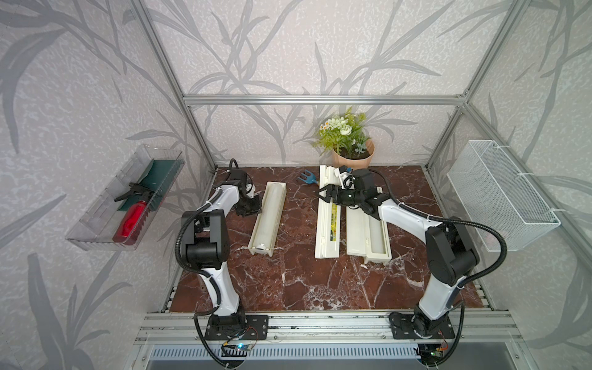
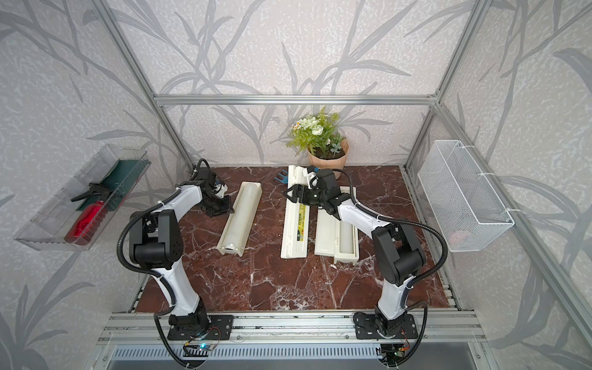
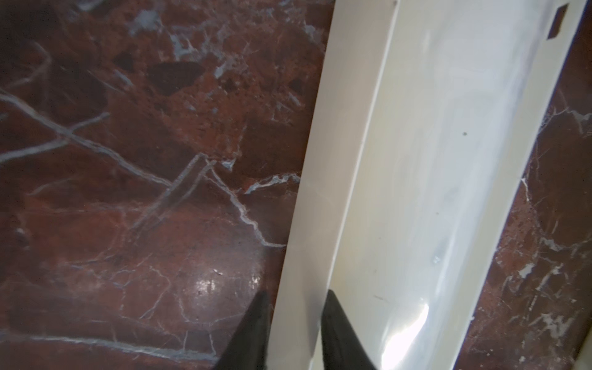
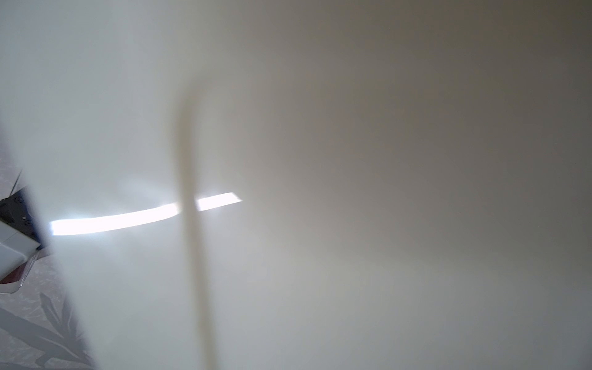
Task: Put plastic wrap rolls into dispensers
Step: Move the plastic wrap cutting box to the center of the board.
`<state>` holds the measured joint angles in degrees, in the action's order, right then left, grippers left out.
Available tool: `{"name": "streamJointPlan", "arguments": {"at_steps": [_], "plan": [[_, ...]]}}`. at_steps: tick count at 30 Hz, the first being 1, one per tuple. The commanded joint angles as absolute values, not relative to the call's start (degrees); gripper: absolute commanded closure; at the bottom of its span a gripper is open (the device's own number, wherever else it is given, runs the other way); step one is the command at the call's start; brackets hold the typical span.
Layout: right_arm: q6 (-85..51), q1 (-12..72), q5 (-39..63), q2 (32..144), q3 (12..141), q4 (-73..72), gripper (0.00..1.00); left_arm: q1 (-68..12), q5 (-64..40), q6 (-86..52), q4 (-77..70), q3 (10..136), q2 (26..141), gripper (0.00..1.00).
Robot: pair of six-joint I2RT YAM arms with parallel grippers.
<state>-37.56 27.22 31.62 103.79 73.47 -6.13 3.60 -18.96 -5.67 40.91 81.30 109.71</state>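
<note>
The left dispenser [image 1: 279, 213] lies open on the marble table with a plastic wrap roll [image 1: 268, 217] inside it. My left gripper [image 1: 255, 208] hangs over its left wall. In the left wrist view the gripper [image 3: 297, 291] is closing on that wall [image 3: 336, 160], one finger outside and one beside the roll [image 3: 432, 192]. The right dispenser [image 1: 355, 237] also lies open and holds a roll [image 1: 378, 238]. Between the two, my right gripper holds up a long cream lid piece [image 1: 326, 234] with a yellow-green label. My right gripper [image 1: 321, 193] points left at its far part with jaws held apart by it. A blurred cream surface [image 4: 352, 192] fills the right wrist view.
A potted plant [image 1: 347, 141] stands at the back and a small blue garden fork [image 1: 307, 179] lies in front of it. A white wire basket [image 1: 499, 195] hangs on the right wall. A clear tray [image 1: 96, 224] holding a red spray bottle hangs on the left wall.
</note>
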Motion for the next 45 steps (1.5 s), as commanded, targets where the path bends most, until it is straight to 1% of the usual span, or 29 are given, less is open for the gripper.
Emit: {"name": "streamJointPlan", "arguments": {"at_steps": [1, 4, 7, 14, 17, 23, 26, 29, 35, 37, 39, 41, 43, 45], "plan": [[-36.91, 27.42, 33.36, 103.56, 75.56, -5.02, 0.3, 1.77, -25.52, -5.62, 42.81, 79.47, 110.67, 0.83], [-34.54, 27.42, 33.1, 104.11, 77.0, -2.51, 0.3, -1.01, -26.37, -6.34, 43.93, 78.68, 110.98, 0.88], [-32.05, 27.39, 31.89, 104.38, 79.28, 2.82, 0.3, -4.14, -26.71, -9.22, 43.8, 77.14, 110.8, 0.89], [-27.07, 27.18, 28.6, 105.19, 84.67, 14.64, 0.31, -12.98, -28.96, -19.62, 35.03, 70.42, 108.74, 0.9], [-24.94, 27.22, 27.79, 106.41, 87.62, 19.33, 0.31, -16.7, -27.92, -19.88, 35.33, 71.49, 110.67, 0.9], [-21.91, 27.18, 25.72, 108.93, 93.68, 28.84, 0.31, -22.47, -28.8, -27.28, 31.29, 68.42, 110.1, 0.9], [-21.62, 27.2, 25.93, 110.17, 96.02, 32.32, 0.31, -23.44, -29.81, -34.47, 24.7, 63.87, 107.05, 0.88], [-21.97, 27.15, 25.69, 111.0, 97.28, 34.46, 0.32, -24.35, -30.25, -39.37, 19.81, 60.81, 104.46, 0.85], [-22.7, 27.17, 23.36, 111.71, 98.91, 37.82, 0.33, -27.24, -30.43, -41.7, 16.6, 58.34, 102.65, 0.78], [-23.75, 27.28, 23.12, 111.81, 99.07, 38.26, 0.33, -27.14, -28.91, -41.56, 16.22, 57.23, 100.58, 0.73], [-24.51, 27.82, 22.43, 112.05, 99.22, 38.8, 0.33, -26.82, -25.13, -38.49, 19.91, 58.32, 97.34, 0.63], [-24.62, 28.63, 20.68, 112.63, 99.97, 40.1, 0.34, -26.53, -20.56, -33.47, 25.62, 61.6, 94.35, 0.56], [-25.31, 29.59, 19.21, 113.44, 101.08, 41.85, 0.34, -26.13, -16.78, -28.81, 30.4, 65.2, 92.12, 0.52], [-26.26, 30.81, 17.64, 114.26, 102.16, 43.26, 0.34, -25.31, -13.74, -24.52, 33.72, 68.38, 90.57, 0.51]]}}
